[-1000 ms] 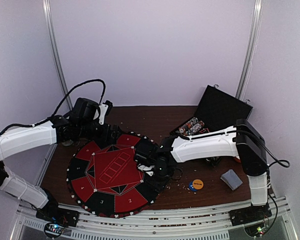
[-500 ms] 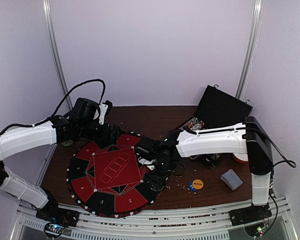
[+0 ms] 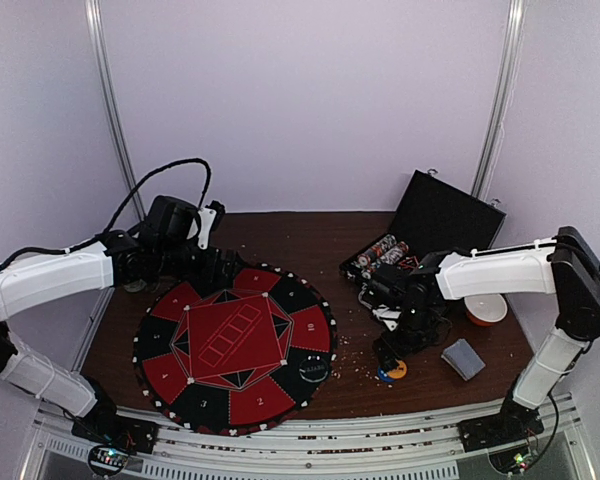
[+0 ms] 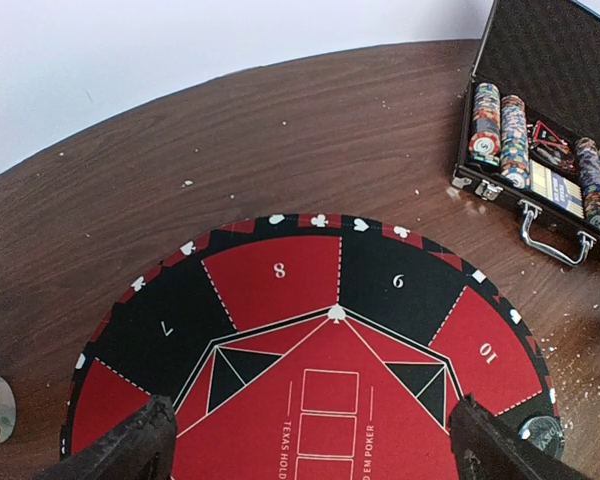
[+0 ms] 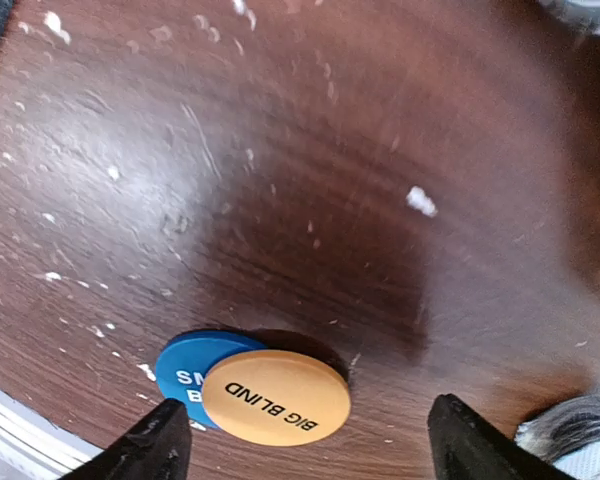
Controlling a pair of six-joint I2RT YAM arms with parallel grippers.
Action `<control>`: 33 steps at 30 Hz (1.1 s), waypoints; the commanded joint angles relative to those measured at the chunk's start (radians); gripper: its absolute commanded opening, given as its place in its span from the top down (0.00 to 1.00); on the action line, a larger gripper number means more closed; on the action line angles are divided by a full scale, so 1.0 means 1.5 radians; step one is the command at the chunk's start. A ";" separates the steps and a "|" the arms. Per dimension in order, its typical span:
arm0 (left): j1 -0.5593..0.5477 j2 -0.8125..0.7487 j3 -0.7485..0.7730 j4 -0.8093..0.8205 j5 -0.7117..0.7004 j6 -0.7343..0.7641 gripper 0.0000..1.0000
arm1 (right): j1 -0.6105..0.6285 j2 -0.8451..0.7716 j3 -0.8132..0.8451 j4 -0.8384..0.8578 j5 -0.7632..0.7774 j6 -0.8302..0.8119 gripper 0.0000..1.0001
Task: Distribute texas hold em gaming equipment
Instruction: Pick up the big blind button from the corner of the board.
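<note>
Right gripper (image 5: 315,440) (jaws spread) hangs over the yellow disc (image 5: 276,397).

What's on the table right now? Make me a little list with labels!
mat: round, red and black, left of centre
black disc: on the mat's right rim
yellow disc: on the table, lying partly on the blue disc
cards: stacked, right of the discs
case: open, chips inside
left jaws: open, above the mat
right jaws: open, above the yellow disc
</note>
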 commanded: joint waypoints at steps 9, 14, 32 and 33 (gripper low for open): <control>0.004 -0.004 0.009 0.017 -0.007 0.007 0.02 | -0.030 0.014 -0.049 0.053 -0.067 0.010 0.33; 0.004 0.001 0.013 0.017 -0.009 0.011 0.02 | -0.028 0.005 -0.061 0.048 -0.063 0.026 0.34; 0.004 0.015 0.022 0.016 -0.004 0.021 0.02 | 0.010 -0.017 -0.078 0.032 -0.075 0.053 0.34; 0.004 0.016 0.023 0.016 -0.004 0.022 0.02 | 0.009 -0.020 -0.078 0.031 -0.076 0.054 0.34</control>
